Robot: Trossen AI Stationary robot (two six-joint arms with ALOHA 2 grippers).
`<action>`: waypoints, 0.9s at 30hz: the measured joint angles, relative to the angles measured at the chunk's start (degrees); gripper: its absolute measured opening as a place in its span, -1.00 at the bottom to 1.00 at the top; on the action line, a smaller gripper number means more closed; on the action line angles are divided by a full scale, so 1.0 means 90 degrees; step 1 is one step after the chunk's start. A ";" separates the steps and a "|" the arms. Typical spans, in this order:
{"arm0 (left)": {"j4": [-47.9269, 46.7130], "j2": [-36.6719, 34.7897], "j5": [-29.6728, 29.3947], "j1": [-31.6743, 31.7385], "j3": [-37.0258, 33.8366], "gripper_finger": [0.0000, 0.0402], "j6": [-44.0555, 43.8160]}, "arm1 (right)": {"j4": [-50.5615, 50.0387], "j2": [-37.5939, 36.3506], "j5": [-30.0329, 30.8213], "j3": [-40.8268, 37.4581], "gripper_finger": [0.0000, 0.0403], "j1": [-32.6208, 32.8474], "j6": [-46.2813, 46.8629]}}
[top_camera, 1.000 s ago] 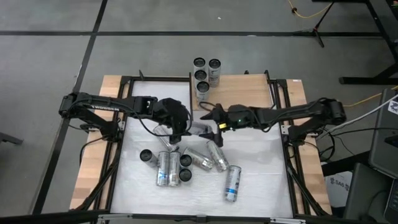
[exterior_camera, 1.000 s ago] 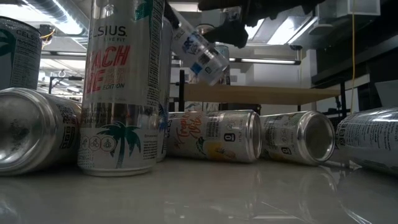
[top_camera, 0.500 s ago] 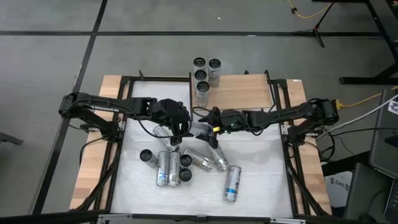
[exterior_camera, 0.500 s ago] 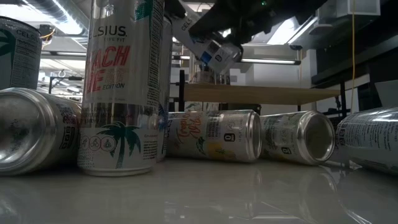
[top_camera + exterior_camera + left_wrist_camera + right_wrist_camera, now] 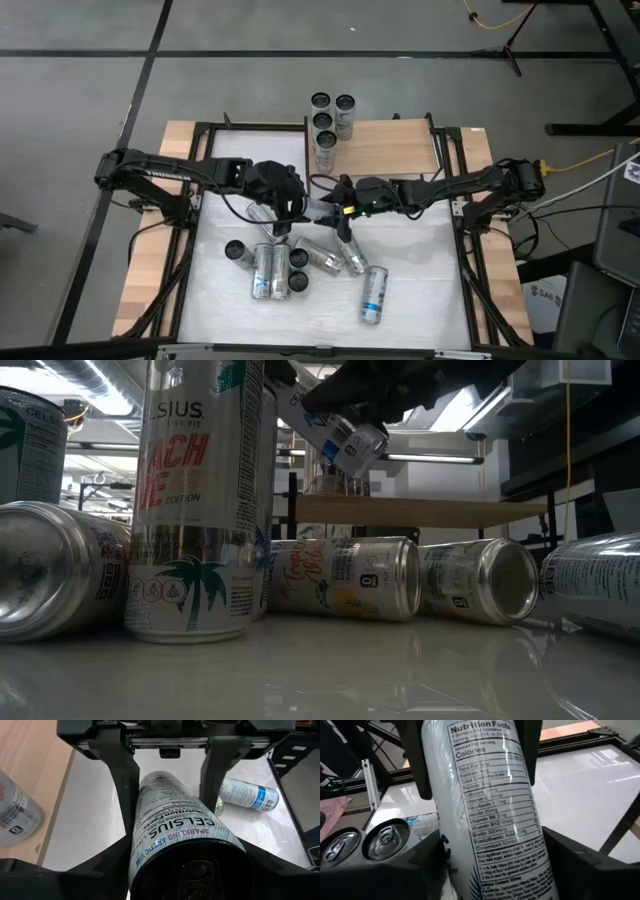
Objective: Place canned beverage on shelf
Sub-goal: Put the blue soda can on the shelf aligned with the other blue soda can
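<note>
Overhead looks straight down, low camera sits level among cans, both wrist cameras crowd one shared can (image 5: 175,835).

- Left arm reaches from the table's left side toward the middle; its gripper (image 5: 290,205) is clamped on a can (image 5: 172,837) held off the table, one finger (image 5: 122,780) pressed to each side.
- Right arm stretches in from the right — its gripper (image 5: 338,212) meets the same can (image 5: 490,810), fingers (image 5: 420,765) closed against its sides.
- Both wrists sit near level, grippers facing each other.

Two dark jointed arms, flat black fingers (image 5: 122,785), thin black cables
</note>
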 joint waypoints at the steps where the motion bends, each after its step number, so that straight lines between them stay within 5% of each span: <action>1: 0.0001 0.0000 -0.0001 -0.0001 0.0000 0.26 -0.0016 | -0.0001 0.0000 -0.0054 0.0000 0.21 0.0000 -0.0005; 13: 0.0099 -0.0136 0.0075 0.0000 0.0007 0.49 -0.0357 | -0.0385 -0.0300 -0.0184 -0.0005 0.26 -0.0015 0.0104; 27: -0.0347 -0.0737 0.0167 -0.0064 0.0007 0.51 -0.0384 | -0.1491 -0.1193 -0.0070 -0.0005 0.24 -0.0012 0.0060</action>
